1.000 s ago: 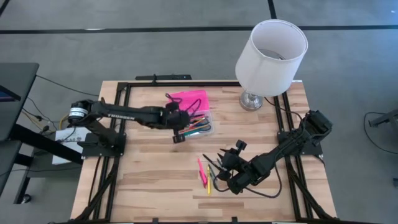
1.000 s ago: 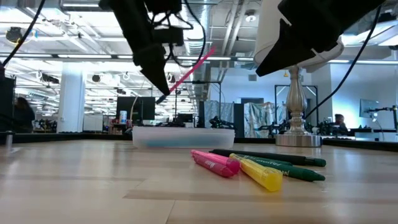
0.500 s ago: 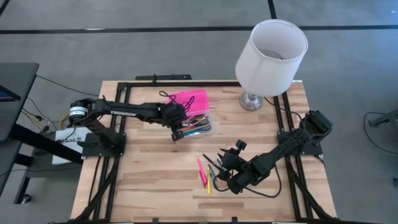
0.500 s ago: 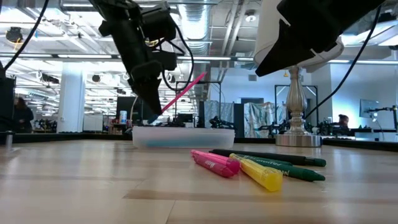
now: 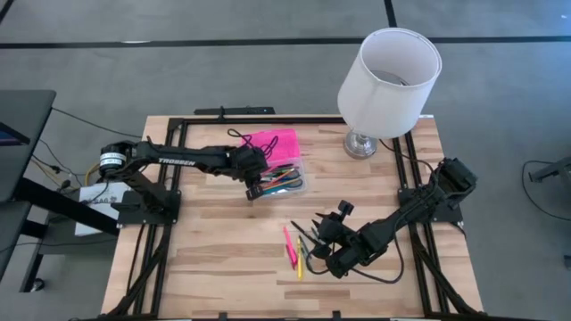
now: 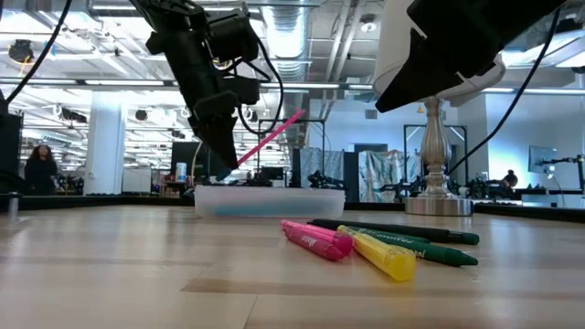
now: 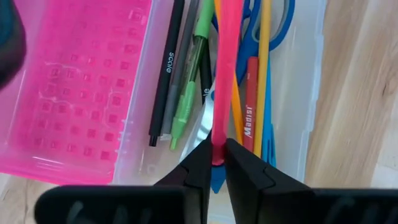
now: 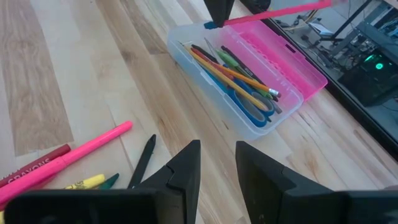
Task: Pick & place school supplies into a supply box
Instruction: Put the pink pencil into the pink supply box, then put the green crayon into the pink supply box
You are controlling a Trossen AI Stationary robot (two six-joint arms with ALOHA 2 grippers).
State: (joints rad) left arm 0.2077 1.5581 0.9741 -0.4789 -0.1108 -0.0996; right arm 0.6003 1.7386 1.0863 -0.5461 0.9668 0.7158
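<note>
The supply box (image 5: 284, 182) stands open at the table's far middle, its pink lid (image 5: 275, 143) folded back. Its clear base (image 7: 292, 124) holds several pens, pencils and blue-handled scissors (image 8: 252, 106). My left gripper (image 5: 257, 191) hovers just over the base, shut on a pink pen (image 6: 271, 137). A pink marker (image 6: 315, 238), a yellow one (image 6: 382, 253), green ones (image 6: 434, 252) and a dark one lie flat on the table nearer the front. My right gripper (image 8: 217, 163) hangs open above them, holding nothing. My left gripper pinches the pink pen by its lower end (image 7: 217, 148) between its two fingertips (image 7: 200, 163). The fingers point steeply down from the table's left. The pen slants up and away from them over the open box (image 6: 270, 199), its free end (image 6: 300, 115) in the air.
A white lamp (image 5: 390, 76) on a metal foot (image 5: 361, 143) stands at the far right corner. A black frame (image 5: 178, 125) runs round the table's edges. Bare wood lies at the near left (image 5: 205, 259).
My left gripper has sunk toward the supply box with the pink pen and rolled slightly. It has kept still for the last half second. The pen has come down with it, still slanting upward.
</note>
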